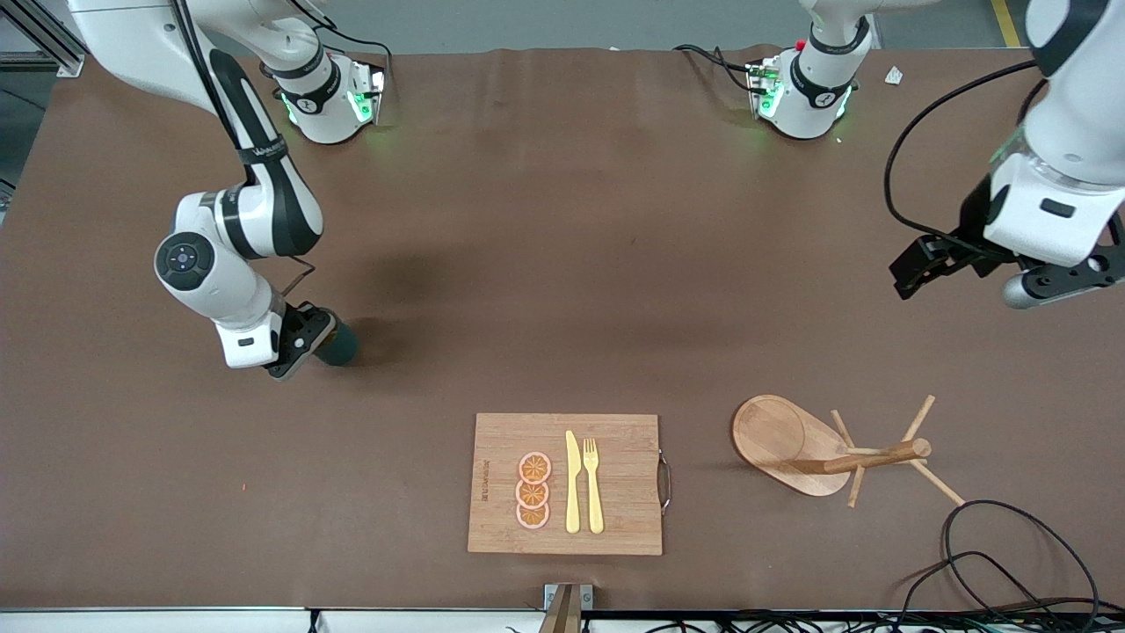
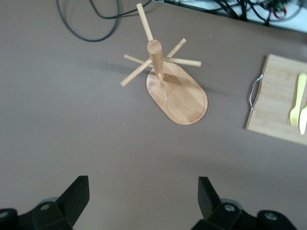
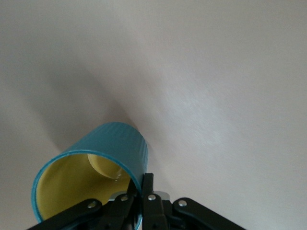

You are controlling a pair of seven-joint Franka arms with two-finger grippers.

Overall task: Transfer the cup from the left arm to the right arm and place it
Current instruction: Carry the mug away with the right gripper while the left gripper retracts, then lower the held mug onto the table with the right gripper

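The right gripper (image 1: pixel 303 345) is low over the brown table (image 1: pixel 545 264) toward the right arm's end, its fingers pinched on the rim of the dark teal cup (image 1: pixel 338 345). One finger sits inside the cup's yellow interior and one outside. In the right wrist view the cup (image 3: pixel 93 177) looks tilted, and whether its base touches the table cannot be told.

The left gripper (image 1: pixel 918 264) hangs above the table at the left arm's end, fingers spread wide and holding nothing. That arm is moving.

Judging from this, the right arm appears to have just grasped the cup and placing is still to come. To do it well, the right arm should level the cup so its base meets the table flat. It should then lower gently, part its fingers only once the cup is supported, and lift straight up so the inner finger does not drag the rim and tip it.

Counted: one cup. One bamboo cutting board (image 1: pixel 615 519) with a metal handle lies nearer the front camera. On it lie one yellow knife (image 1: pixel 572 483), one yellow fork (image 1: pixel 593 485) and three orange slices (image 1: pixel 533 491) in a column. One wooden mug tree (image 1: pixel 835 453), on an oval base, stands beside the board toward the left arm's end.
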